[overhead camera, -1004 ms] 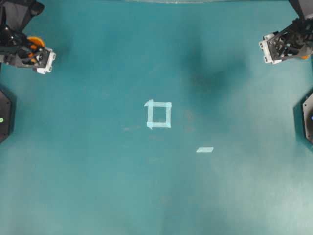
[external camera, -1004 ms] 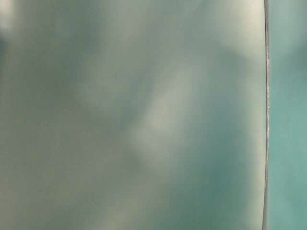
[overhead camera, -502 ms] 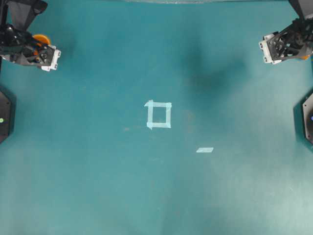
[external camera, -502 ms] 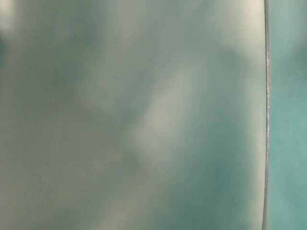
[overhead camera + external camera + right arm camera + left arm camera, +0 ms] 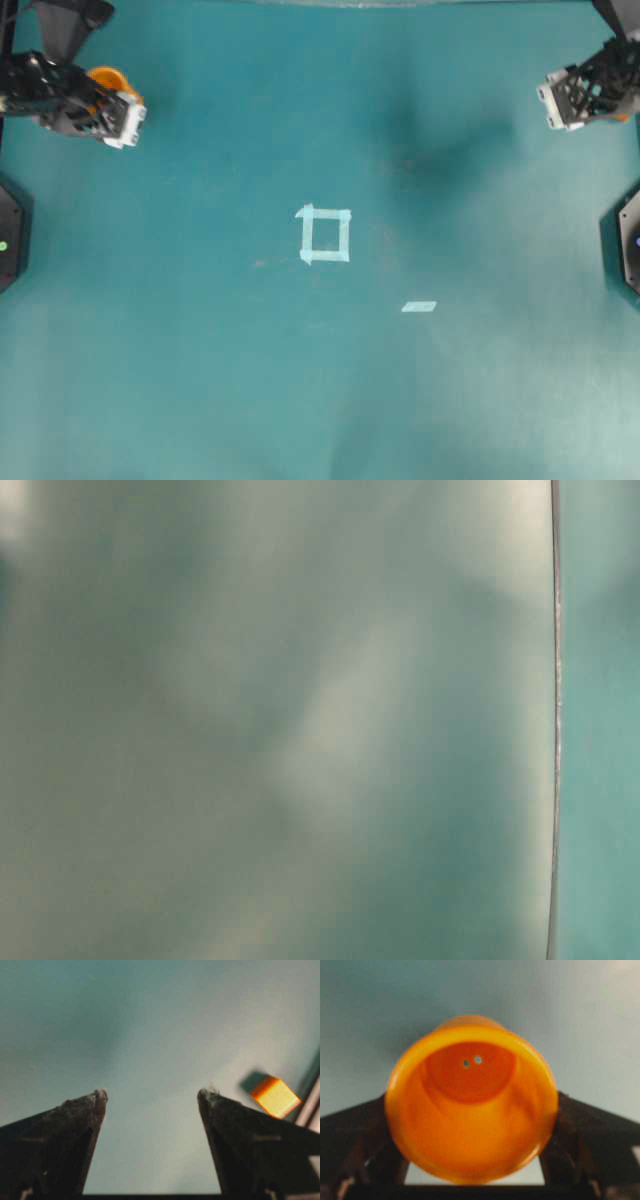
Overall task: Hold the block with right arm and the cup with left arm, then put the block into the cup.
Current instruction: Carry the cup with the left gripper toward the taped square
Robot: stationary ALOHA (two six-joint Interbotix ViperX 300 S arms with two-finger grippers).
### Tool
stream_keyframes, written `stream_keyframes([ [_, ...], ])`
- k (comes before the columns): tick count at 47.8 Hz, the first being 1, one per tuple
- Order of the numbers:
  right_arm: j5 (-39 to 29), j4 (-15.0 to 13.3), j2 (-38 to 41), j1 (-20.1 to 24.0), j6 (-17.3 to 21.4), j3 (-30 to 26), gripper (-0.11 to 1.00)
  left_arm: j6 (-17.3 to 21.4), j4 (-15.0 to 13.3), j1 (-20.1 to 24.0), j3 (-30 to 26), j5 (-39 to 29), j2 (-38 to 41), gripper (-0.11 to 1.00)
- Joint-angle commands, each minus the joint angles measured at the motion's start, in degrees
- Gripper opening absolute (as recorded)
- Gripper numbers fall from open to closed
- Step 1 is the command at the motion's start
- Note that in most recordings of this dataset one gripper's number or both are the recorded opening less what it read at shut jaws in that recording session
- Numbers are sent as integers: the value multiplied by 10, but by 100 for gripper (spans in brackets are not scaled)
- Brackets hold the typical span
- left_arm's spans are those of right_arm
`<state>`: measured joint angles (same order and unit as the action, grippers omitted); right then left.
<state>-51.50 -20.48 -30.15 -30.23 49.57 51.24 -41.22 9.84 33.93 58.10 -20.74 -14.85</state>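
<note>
My left gripper (image 5: pixel 118 100) is at the far left of the overhead view, shut on the bright orange cup (image 5: pixel 112 80). In the left wrist view the cup (image 5: pixel 470 1105) fills the middle, its mouth towards the camera, with a black finger (image 5: pixel 355 1135) against each side. My right gripper (image 5: pixel 562 102) is at the far right, open and empty (image 5: pixel 152 1094). A small orange block (image 5: pixel 275 1096) lies on the teal table just beyond and to the right of the right fingertip (image 5: pixel 207 1097), apart from it. The block barely shows in the overhead view.
A pale tape square (image 5: pixel 324 235) marks the table's middle, with a short tape strip (image 5: pixel 419 306) below and to its right. Black arm bases stand at the left edge (image 5: pixel 8 240) and the right edge (image 5: pixel 628 245). The table-level view is a blur.
My left gripper has moved to the right in the overhead view, carrying the cup. My right gripper has shifted a little to the right.
</note>
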Motion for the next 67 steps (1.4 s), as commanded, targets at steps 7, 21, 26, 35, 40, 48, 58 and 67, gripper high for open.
stream_keyframes([
  [7, -34, -1, -7, -39, 40, 15, 69, 1, -1, -79, -112, -86, 18, 67],
  [21, -32, 21, 4, -93, 151, 32, 68, 11, -1, -171, -245, -149, 99, 67],
  [26, -22, 22, 20, -96, 183, 43, 68, 12, -1, -192, -284, -156, 123, 67],
  [35, 18, 18, 51, -106, 234, 64, 68, 15, -1, -204, -331, -176, 149, 67],
  [40, 26, 12, 57, -115, 250, 70, 68, 23, -1, -214, -346, -185, 157, 67],
  [48, 22, 1, 55, -140, 263, 76, 68, 39, -1, -242, -367, -196, 170, 67],
  [58, 25, -12, 56, -167, 263, 80, 68, 41, -1, -271, -400, -231, 189, 67],
  [67, 40, -18, 59, -185, 263, 91, 68, 40, -3, -279, -410, -240, 194, 67],
])
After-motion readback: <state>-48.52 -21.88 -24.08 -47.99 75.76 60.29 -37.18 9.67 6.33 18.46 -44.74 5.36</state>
